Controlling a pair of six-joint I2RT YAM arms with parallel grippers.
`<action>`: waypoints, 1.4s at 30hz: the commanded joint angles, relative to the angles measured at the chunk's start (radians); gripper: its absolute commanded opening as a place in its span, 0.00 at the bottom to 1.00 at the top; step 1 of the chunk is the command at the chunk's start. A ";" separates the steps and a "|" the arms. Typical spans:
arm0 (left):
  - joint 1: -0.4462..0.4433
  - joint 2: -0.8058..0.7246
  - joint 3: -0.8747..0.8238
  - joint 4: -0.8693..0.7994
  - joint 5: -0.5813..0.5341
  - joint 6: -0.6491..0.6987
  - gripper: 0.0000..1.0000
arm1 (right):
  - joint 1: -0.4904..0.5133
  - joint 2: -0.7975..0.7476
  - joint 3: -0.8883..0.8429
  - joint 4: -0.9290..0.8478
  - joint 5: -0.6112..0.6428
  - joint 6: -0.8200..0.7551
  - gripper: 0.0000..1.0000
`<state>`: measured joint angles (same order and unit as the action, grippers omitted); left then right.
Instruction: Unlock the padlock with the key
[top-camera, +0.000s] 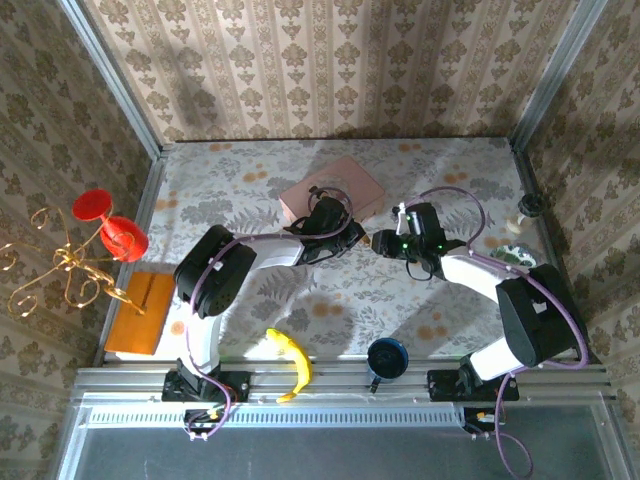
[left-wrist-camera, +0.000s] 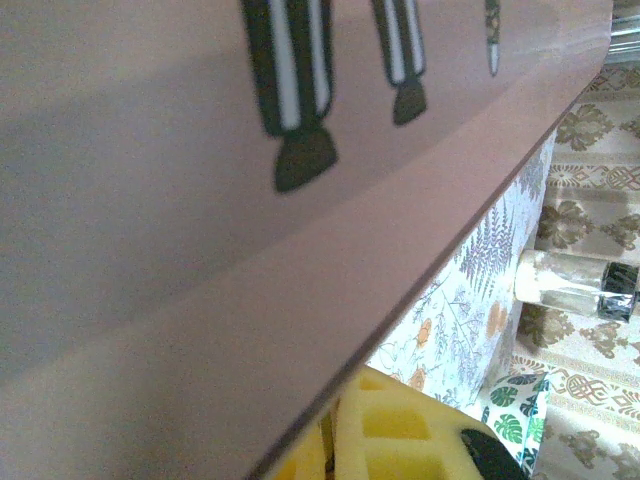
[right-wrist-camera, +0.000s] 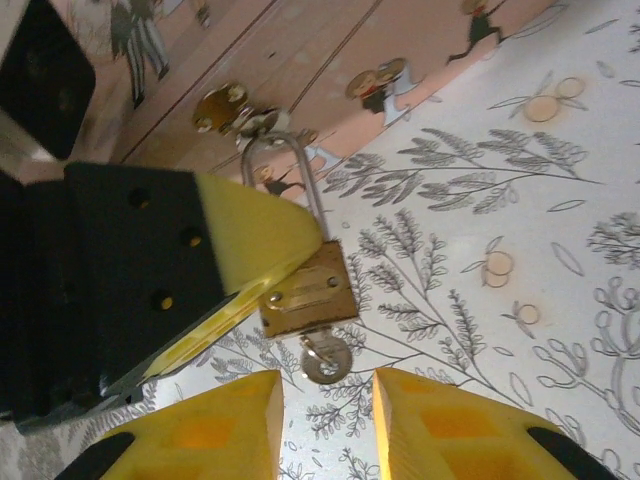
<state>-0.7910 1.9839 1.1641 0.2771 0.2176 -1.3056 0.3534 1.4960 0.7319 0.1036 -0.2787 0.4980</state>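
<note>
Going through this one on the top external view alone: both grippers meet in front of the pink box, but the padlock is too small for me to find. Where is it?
Observer: In the right wrist view the brass padlock hangs by its shackle from the hasp on the pink box.
Operator: Is the key already gripped?
Observer: No. The key sits in the keyhole, and the right gripper is open, with its fingers moving toward the key.
</note>
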 joint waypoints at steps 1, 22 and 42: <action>-0.008 -0.011 -0.014 -0.012 0.090 -0.017 0.00 | 0.034 0.005 0.039 -0.033 0.061 -0.067 0.29; 0.021 -0.048 0.040 -0.214 0.135 0.037 0.00 | 0.158 -0.054 0.108 -0.256 0.383 -0.298 0.31; 0.028 -0.046 0.044 -0.240 0.167 0.016 0.00 | 0.244 -0.024 0.111 -0.289 0.482 -0.367 0.28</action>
<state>-0.7639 1.9545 1.2068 0.0895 0.3237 -1.2636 0.5873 1.4582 0.8371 -0.1658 0.1654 0.1524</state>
